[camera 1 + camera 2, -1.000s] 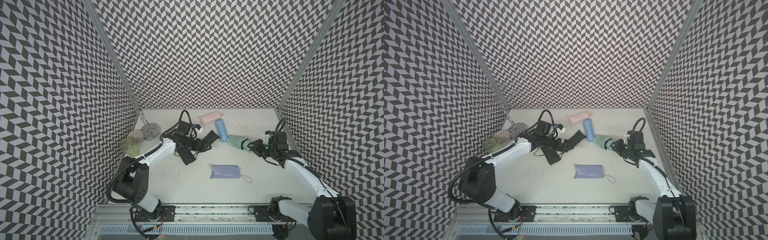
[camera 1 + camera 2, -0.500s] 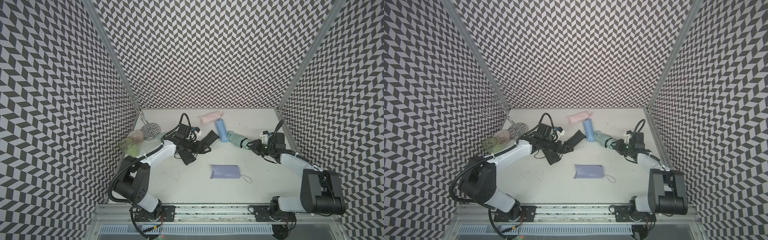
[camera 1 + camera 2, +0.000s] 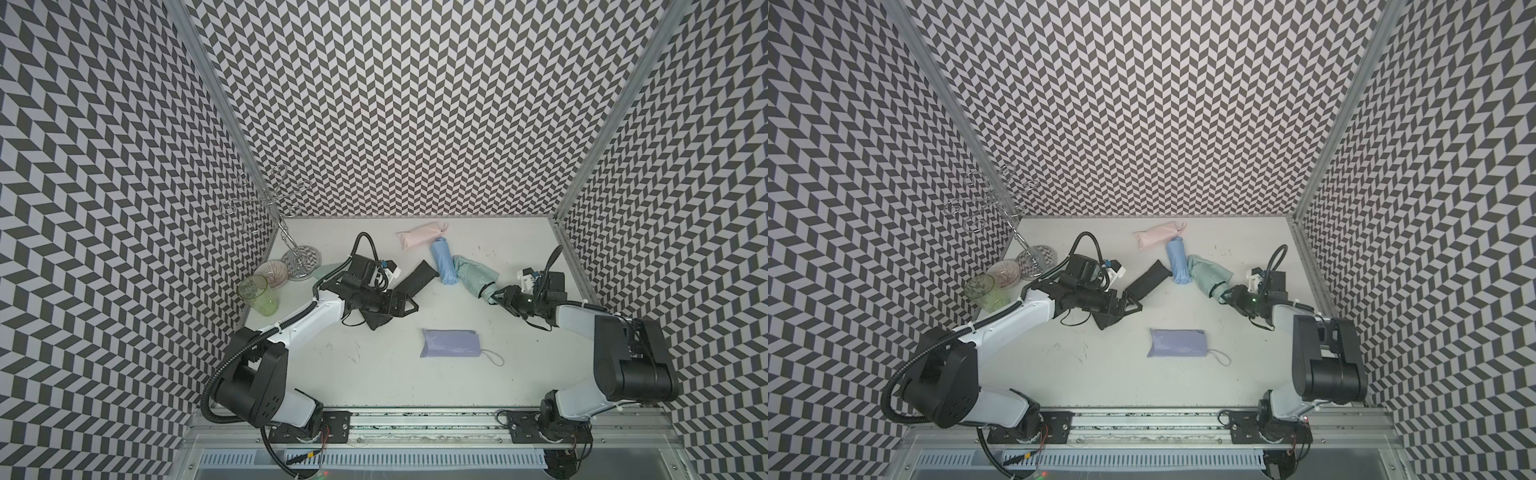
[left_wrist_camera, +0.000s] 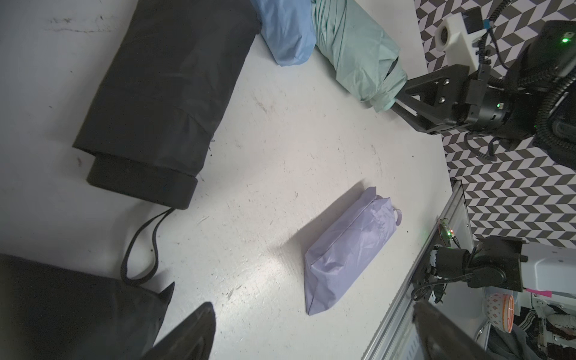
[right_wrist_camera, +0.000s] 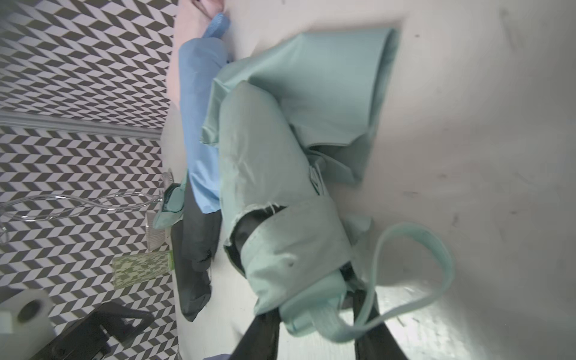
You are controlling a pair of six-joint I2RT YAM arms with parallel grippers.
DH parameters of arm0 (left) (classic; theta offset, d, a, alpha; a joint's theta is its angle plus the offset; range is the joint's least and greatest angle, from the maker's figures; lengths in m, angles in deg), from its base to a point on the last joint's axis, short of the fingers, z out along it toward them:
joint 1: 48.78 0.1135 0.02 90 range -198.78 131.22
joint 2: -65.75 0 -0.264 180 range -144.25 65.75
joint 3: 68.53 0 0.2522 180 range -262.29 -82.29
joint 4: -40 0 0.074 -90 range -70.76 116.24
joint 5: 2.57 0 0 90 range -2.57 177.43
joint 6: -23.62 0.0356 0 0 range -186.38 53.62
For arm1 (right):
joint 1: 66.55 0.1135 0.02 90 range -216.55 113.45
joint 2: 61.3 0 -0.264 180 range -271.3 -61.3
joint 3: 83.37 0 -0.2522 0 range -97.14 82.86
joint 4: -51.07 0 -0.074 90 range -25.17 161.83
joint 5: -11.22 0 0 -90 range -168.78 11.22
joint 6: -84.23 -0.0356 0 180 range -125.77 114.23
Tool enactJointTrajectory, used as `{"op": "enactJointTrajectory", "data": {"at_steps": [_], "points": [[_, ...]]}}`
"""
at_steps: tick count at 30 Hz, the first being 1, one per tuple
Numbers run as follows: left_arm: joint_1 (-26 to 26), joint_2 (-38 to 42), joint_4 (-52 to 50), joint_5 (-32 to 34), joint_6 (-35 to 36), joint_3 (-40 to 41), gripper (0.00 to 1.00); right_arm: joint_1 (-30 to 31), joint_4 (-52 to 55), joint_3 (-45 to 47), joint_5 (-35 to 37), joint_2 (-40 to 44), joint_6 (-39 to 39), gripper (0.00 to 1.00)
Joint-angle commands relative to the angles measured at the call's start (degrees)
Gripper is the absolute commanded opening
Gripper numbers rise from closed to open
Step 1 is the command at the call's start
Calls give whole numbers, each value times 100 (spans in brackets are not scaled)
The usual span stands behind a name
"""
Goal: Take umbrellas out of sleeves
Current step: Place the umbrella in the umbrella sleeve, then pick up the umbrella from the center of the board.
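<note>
Item: mint umbrella (image 5: 265, 156), table's 2 o'clock. My right gripper (image 5: 314, 327) straddles its handle (image 5: 311, 308) (whether clamped, I cannot tell); left gripper (image 3: 409, 305) gapes empty. Let go, move on to purple umbrella.

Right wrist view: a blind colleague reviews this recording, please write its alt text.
A mint umbrella lies on the white table, its handle end between the dark fingers of the right gripper, its wrist loop curling beside them. A light blue umbrella lies against it, with a black umbrella and a green glass beyond.
</note>
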Motion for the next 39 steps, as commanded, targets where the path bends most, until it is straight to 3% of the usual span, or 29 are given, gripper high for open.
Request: {"op": "enactJointTrajectory", "data": {"at_steps": [1,5,11,12,15,17,22,26,30,39], "points": [[66,179,218,-104,92,177,100,-82,156,-196,203,-33,257,43],[110,228,318,-145,6,236,100,-110,454,-375,237,60,355,58],[177,136,340,-198,-31,210,100,-59,1510,-844,983,1056,601,97],[196,133,362,-215,-49,225,100,24,1670,-942,1096,1326,711,100],[296,145,349,-268,-85,236,100,618,1932,-1195,1313,1910,1272,100],[395,153,283,-289,-106,231,100,1301,2005,-1294,1081,2051,1996,100],[736,224,118,-110,-190,261,100,3417,1791,-984,1491,2345,4140,100],[988,293,75,-86,-145,271,100,4269,1902,-573,1867,2403,6241,100],[1157,303,-65,-67,-1,262,100,4461,2268,-457,2295,2013,7271,100],[1211,248,13,-113,1,360,100,4608,2095,-475,2775,1200,7659,100]]}}
